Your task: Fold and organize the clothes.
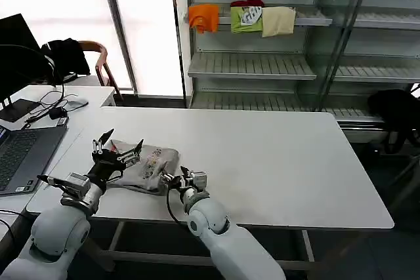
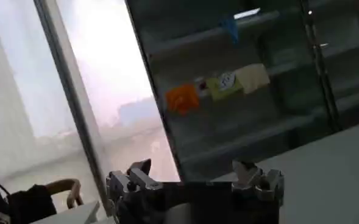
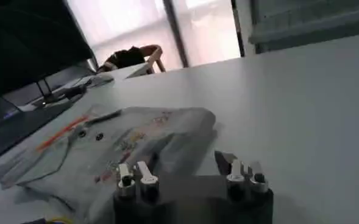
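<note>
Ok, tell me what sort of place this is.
Probably a lab or office set up for robot trials: a white table with a grey shirt on it, a laptop on a side desk, and shelving with folded garments.

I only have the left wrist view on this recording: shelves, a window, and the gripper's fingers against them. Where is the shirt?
Observer: The light grey shirt lies folded on the white table, near the edge closest to the robot.
Operator: Where is the left gripper relative to it?
Observer: The left gripper is open and raised over the shirt's left side.
Operator: And the right arm?
Observer: The right gripper is open, low at the shirt's near edge.
Operator: What's beside the table?
Observer: A laptop sits on a desk to the robot's left.
</note>
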